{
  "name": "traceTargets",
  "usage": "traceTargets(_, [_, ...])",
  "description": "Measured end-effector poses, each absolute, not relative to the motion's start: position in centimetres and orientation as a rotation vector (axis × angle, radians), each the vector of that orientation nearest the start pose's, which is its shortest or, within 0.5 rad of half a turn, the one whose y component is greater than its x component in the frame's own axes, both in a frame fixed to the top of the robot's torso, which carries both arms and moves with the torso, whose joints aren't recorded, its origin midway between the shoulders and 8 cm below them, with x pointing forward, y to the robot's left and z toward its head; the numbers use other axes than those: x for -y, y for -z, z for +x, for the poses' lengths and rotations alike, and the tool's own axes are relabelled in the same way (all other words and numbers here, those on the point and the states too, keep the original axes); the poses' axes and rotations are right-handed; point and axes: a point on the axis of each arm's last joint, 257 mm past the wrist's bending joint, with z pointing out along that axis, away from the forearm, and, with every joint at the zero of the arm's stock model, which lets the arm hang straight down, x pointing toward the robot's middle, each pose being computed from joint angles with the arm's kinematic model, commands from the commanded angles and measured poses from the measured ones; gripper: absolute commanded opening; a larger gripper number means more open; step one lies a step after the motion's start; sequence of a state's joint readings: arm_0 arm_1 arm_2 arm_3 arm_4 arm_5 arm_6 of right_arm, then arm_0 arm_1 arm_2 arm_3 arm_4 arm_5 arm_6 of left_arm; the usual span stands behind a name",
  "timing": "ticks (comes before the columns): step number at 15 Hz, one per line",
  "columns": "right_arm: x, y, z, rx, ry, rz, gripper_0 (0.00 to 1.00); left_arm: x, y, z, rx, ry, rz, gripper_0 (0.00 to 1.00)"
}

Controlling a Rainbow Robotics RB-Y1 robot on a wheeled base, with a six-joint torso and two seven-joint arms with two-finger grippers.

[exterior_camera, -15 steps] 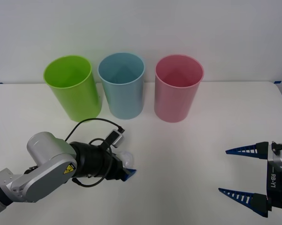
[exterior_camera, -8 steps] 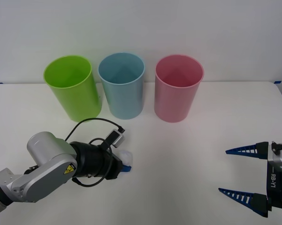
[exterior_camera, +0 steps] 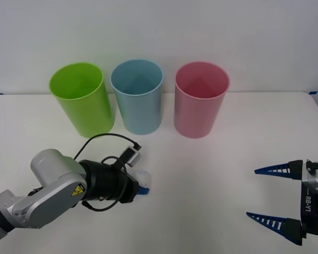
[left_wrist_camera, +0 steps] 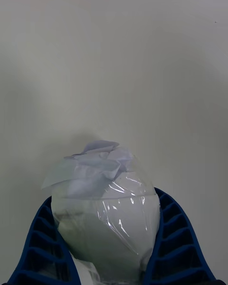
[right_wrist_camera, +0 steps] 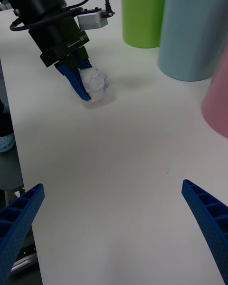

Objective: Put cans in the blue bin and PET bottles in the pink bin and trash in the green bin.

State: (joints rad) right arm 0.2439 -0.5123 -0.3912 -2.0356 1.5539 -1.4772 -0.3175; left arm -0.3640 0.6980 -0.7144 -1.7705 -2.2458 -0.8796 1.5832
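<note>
Three bins are stood in one row at the far side of the white table (exterior_camera: 211, 174), and the blue bin (exterior_camera: 138, 96) is taken here as the landmark. One green bin (exterior_camera: 83, 98) is placed just beside the blue bin on the robot's left, and one pink bin (exterior_camera: 199, 99) is placed beside it on the robot's right, with a slightly wider gap; all three are upright with open round rims. A single piece of trash (exterior_camera: 142, 177), a wad of clear, whitish film, is seen nearer the robot than the blue bin, roughly in line with it and well apart from its base. The trash is clamped by the left gripper (exterior_camera: 141, 189), whose two blue ribbed fingers (left_wrist_camera: 173, 240) are pressed against the wad on both sides, as is shown closely in the left wrist view, where the crumpled film (left_wrist_camera: 107, 204) bulges out between them. From the right wrist view the same wad (right_wrist_camera: 95, 86) is seen held low at the table surface, on the near side of the blue bin (right_wrist_camera: 192, 28) and the green bin (right_wrist_camera: 141, 10). One black cable (exterior_camera: 103, 137) is looped above the left wrist. The right gripper (exterior_camera: 278, 196) is held far to the right of the blue bin, past the pink bin and close to the robot, with its two fingers spread wide and nothing between them.
</note>
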Motion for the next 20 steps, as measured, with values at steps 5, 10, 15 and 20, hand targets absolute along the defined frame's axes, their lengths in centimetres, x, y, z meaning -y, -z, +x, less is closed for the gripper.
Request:
traceTargets(5, [22.5, 21.1, 31.1, -1.732, -0.551, -1.235, 1.0, -6.6, 33.3, 41.3, -2.286, 0.56, 0.87, 0.07])
traceTargets(10, [22.5, 21.1, 31.1, -1.732, -0.551, -1.235, 1.0, -6.3, 30.2, 43.3, -2.101, 0.593, 0.855, 0.05])
traceTargets(15, [22.5, 21.1, 31.1, -1.732, -0.551, -1.235, 1.0, -8.6, 28.3, 43.1, -2.032, 0.626, 0.822, 0.02])
traceTargets(20, [22.5, 21.1, 31.1, -1.732, -0.551, -1.235, 1.0, -8.9, 22.5, 43.4, -1.872, 0.783, 0.755, 0.02])
